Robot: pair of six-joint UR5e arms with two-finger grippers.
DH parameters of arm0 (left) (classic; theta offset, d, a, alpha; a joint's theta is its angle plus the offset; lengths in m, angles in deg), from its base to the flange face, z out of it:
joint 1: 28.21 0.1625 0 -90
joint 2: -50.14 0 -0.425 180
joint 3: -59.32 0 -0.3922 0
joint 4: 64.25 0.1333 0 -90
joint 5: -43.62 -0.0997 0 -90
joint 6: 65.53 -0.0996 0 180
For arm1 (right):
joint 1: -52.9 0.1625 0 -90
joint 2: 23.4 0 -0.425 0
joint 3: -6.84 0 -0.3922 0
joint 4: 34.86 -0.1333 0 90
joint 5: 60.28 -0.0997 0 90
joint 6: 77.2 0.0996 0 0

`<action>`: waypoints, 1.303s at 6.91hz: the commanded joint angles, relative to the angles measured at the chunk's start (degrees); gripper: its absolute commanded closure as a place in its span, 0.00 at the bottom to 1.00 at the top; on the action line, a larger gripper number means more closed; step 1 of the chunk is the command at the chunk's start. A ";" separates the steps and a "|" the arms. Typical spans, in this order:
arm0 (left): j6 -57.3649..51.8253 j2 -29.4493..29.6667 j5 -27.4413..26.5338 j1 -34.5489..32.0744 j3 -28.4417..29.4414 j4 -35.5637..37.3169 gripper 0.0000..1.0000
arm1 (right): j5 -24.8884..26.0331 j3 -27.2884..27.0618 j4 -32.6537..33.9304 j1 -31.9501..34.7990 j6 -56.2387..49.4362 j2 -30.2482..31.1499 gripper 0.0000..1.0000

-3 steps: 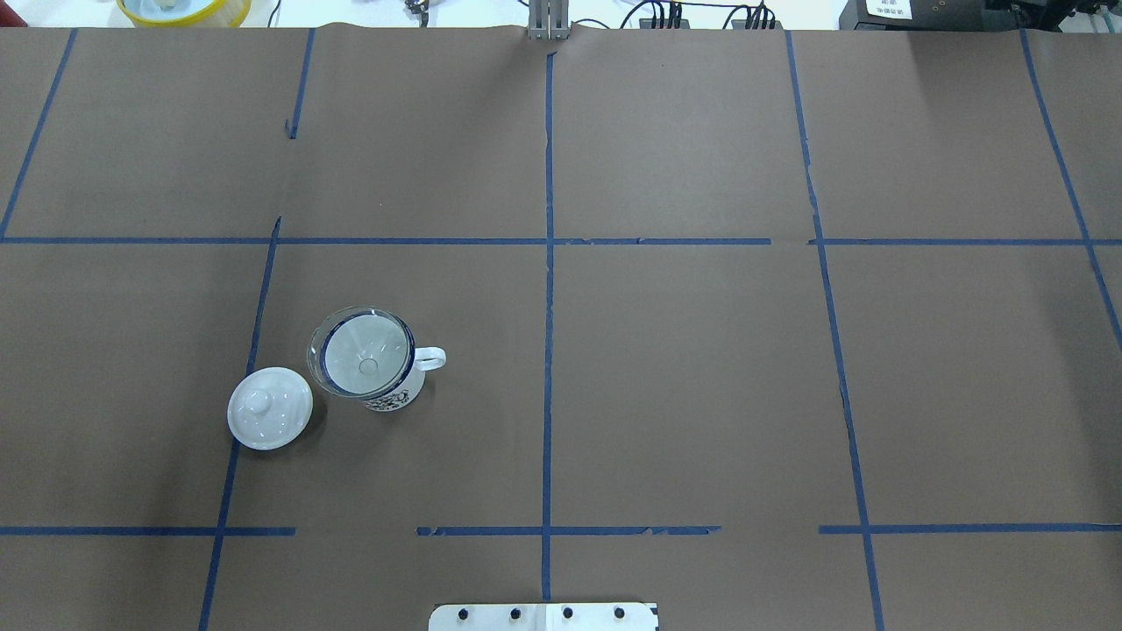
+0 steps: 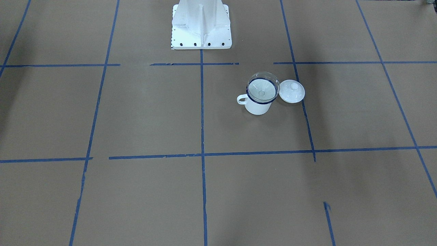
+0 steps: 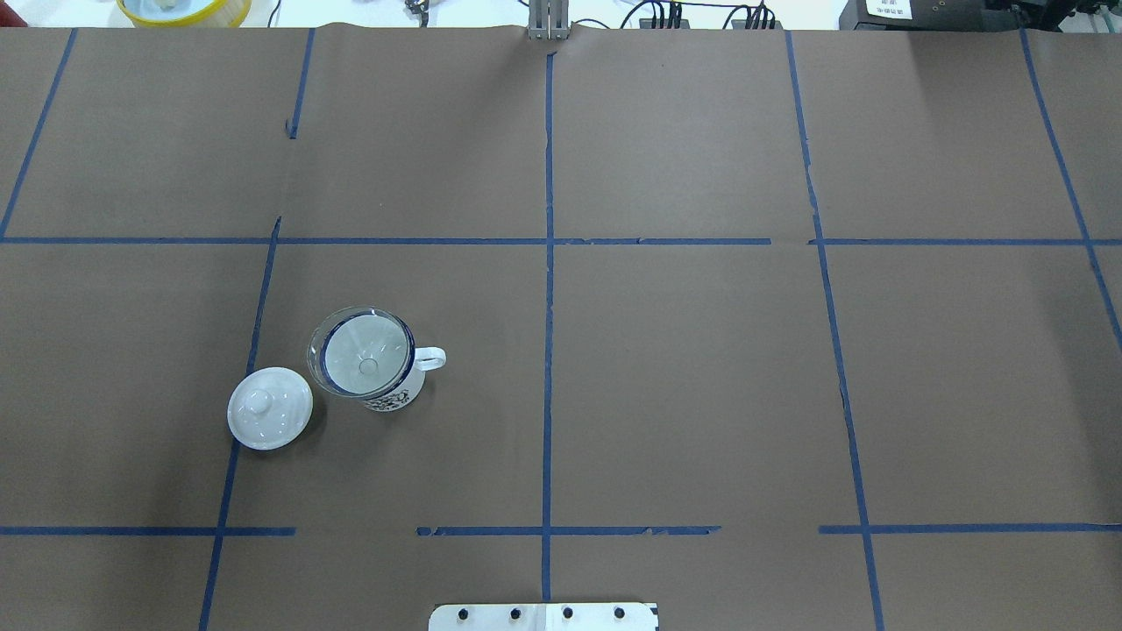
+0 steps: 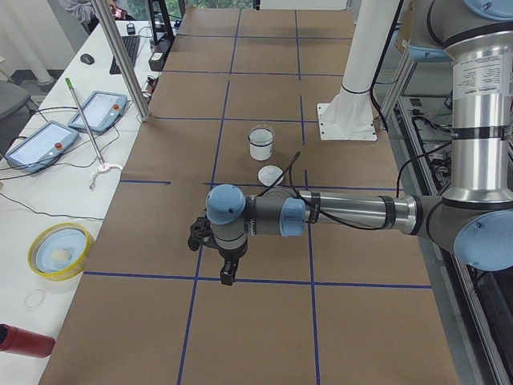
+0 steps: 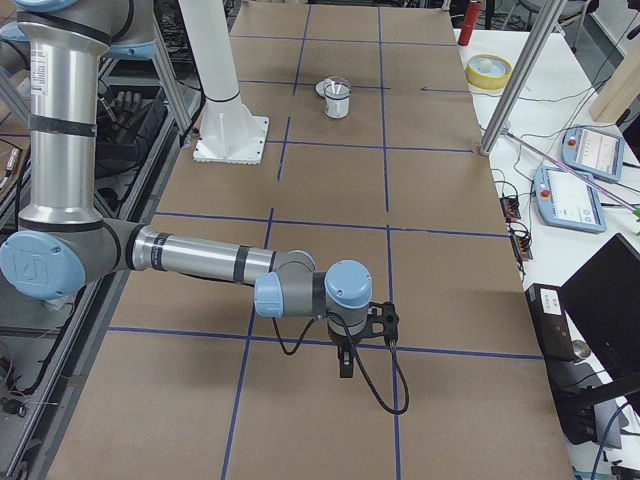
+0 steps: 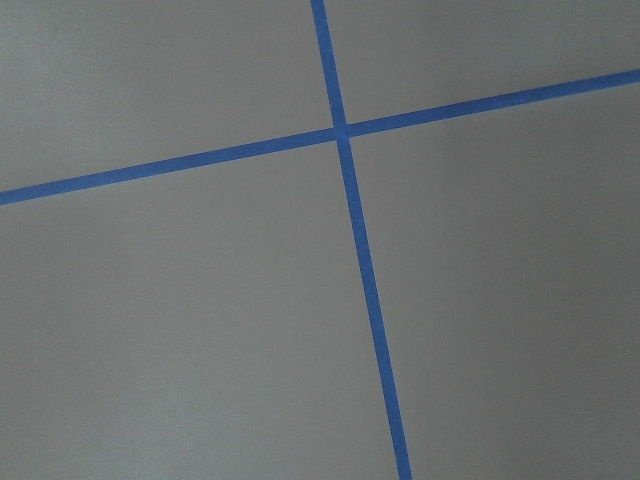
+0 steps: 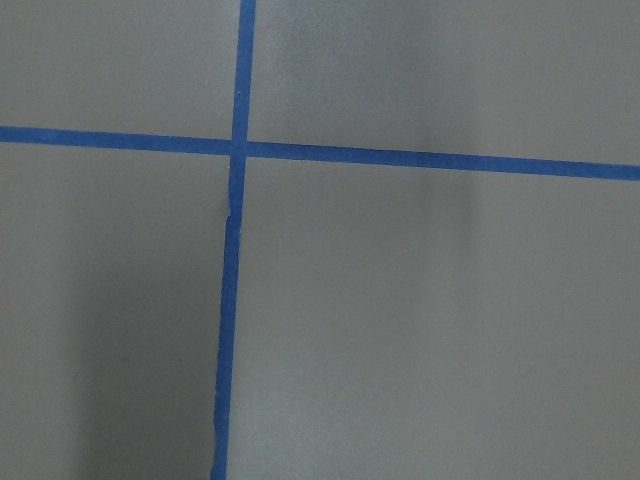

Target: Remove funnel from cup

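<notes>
The clear funnel (image 3: 364, 350) sits mouth-up in the white cup (image 3: 396, 399), which stands upright on the table's left half with its handle toward the centre. Both also show in the front view: the funnel (image 2: 262, 89) in the cup (image 2: 257, 107). My left gripper (image 4: 228, 277) shows only in the exterior left view, hanging over the table far from the cup (image 4: 261, 144); I cannot tell whether it is open or shut. My right gripper (image 5: 345, 368) shows only in the exterior right view, far from the cup (image 5: 338, 100); I cannot tell its state either.
A white knobbed lid (image 3: 269, 408) lies on the table right beside the cup, on its outer left side. Brown paper with blue tape lines covers the table. The white robot base (image 2: 201, 24) stands at the near middle edge. Both wrist views show only paper and tape.
</notes>
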State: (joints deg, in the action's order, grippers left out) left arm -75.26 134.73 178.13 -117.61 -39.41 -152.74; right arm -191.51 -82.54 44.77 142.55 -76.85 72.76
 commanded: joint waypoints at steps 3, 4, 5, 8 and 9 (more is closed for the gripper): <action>0.33 4.59 0.14 0.54 -3.83 -1.59 0.00 | 0.00 0.00 0.00 0.00 0.00 0.00 0.00; 0.24 8.63 0.31 0.54 -4.10 -2.21 0.00 | 0.00 0.00 0.00 0.00 0.00 0.00 0.00; 0.33 11.89 0.49 0.54 -2.98 -7.44 0.00 | 0.00 0.00 0.00 0.00 0.00 0.00 0.00; 34.23 15.61 0.06 7.87 -6.47 -18.17 0.00 | 0.00 0.00 0.00 0.00 0.00 0.00 0.00; 38.69 18.05 -0.64 16.62 -8.48 -22.56 0.00 | 0.00 0.00 0.00 0.00 0.00 0.00 0.00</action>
State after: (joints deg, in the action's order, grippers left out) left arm -45.72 150.42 178.23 -109.34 -45.76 -170.34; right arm -191.51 -82.54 44.77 142.55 -76.85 72.76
